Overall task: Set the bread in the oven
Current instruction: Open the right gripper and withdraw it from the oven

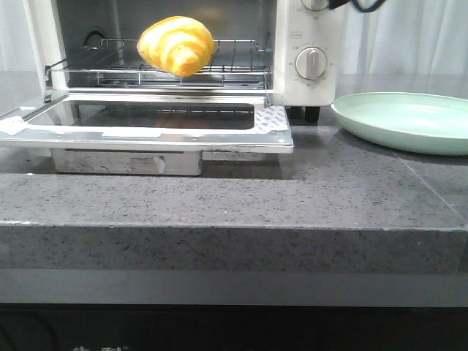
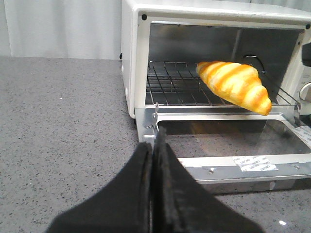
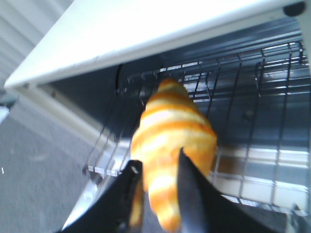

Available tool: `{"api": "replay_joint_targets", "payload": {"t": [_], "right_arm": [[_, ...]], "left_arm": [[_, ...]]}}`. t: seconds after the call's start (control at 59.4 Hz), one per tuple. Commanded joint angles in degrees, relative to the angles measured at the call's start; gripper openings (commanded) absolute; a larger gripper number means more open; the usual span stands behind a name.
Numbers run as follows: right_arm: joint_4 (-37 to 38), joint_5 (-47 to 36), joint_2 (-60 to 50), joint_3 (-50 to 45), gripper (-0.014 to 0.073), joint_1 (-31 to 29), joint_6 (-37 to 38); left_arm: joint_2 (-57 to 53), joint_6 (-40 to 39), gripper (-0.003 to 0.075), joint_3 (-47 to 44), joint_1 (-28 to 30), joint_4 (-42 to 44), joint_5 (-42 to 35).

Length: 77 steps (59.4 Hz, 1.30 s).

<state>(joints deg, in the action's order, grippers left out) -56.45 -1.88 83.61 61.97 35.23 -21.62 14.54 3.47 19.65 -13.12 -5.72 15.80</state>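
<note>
On the grey desk (image 1: 219,197), the oven (image 1: 311,29) stands at ten o'clock, its door (image 1: 146,128) dropped flat. The bread (image 1: 176,45) rests on the rack, over its front edge, already released by the right jaws (image 3: 158,187); the left jaws (image 2: 154,165) are pressed closed, empty.

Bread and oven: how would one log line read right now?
bread | on oven rack, released by right tool | door open | left tool shut, idle
</note>
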Motion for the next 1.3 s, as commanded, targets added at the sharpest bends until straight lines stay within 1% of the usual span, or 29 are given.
{"api": "replay_joint_targets", "payload": {"t": [0.0, 0.067, 0.118, 0.168, 0.32, 0.404, 0.455, 0.505, 0.539, 0.606, 0.673, 0.724, 0.842, 0.976, 1.061, 1.128, 1.279], "right_arm": [[0.9, 3.3, -6.4, -0.9, 0.0036, -0.4, -8.3], [0.9, 9.0, -9.3, -1.7, -0.0032, -1.8, -12.5], [0.9, 13.3, -11.1, -1.7, -0.0073, -3.7, -13.8], [1.4, 17.7, -13.1, -1.6, -0.0059, -6.4, -14.0], [7.2, 28.6, -17.9, -1.6, -0.0060, -16.8, -12.4], [13.9, 34.0, -19.8, -1.6, -0.0060, -23.6, -8.1], [20.0, 36.2, -20.9, -1.6, -0.0060, -26.6, -4.1], [26.1, 37.2, -22.0, -1.7, -0.0060, -28.3, -0.1], [30.6, 37.2, -23.2, -1.7, -0.0060, -28.9, 4.1], [37.3, 36.5, -25.6, -2.0, -0.0060, -28.7, 9.1], [41.3, 35.0, -28.2, -3.4, -0.0060, -27.8, 10.8], [42.7, 33.0, -31.1, -5.3, -0.0060, -26.9, 11.2], [44.2, 23.9, -39.7, -14.7, -0.0060, -25.0, 11.1], [44.2, 15.2, -50.6, -26.8, -0.0060, -24.8, 11.1], [44.2, 12.4, -56.9, -33.2, -0.0060, -24.8, 11.1], [44.2, 11.7, -62.1, -37.8, -0.0060, -24.8, 11.1], [44.2, 11.3, -69.3, -42.3, -0.0060, -24.8, 11.1]], "left_arm": [[0.5, -0.2, -0.0020, 1.5, 0.1, -0.5, -4.2], [0.5, -0.2, -0.0020, 1.5, 0.1, -0.5, -4.2], [0.5, -0.2, -0.0020, 1.5, 0.1, -0.5, -4.2], [0.5, -0.2, -0.0020, 1.5, 0.1, -0.5, -4.2], [0.5, -0.2, -0.0020, 1.5, 0.1, -0.5, -4.2], [0.5, -0.2, -0.0020, 1.5, 0.1, -0.5, -4.2], [0.5, -0.2, -0.0020, 1.5, 0.1, -0.5, -4.2], [0.5, -0.2, -0.0020, 1.5, 0.1, -0.5, -4.2], [0.5, -0.2, -0.0020, 1.5, 0.1, -0.5, -4.2], [0.5, -0.2, -0.0020, 1.5, 0.1, -0.5, -4.2], [0.5, -0.2, -0.0020, 1.5, 0.1, -0.5, -4.2], [0.5, -0.2, -0.0020, 1.5, 0.1, -0.5, -4.2], [0.5, -0.2, -0.0020, 1.5, 0.1, -0.5, -4.2], [0.5, -0.2, -0.0020, 1.5, 0.1, -0.5, -4.2], [0.5, -0.2, -0.0020, 1.5, 0.1, -0.5, -4.2], [0.5, -0.2, -0.0020, 1.5, 0.1, -0.5, -4.2], [0.5, -0.2, -0.0020, 1.5, 0.1, -0.5, -4.2]]}}
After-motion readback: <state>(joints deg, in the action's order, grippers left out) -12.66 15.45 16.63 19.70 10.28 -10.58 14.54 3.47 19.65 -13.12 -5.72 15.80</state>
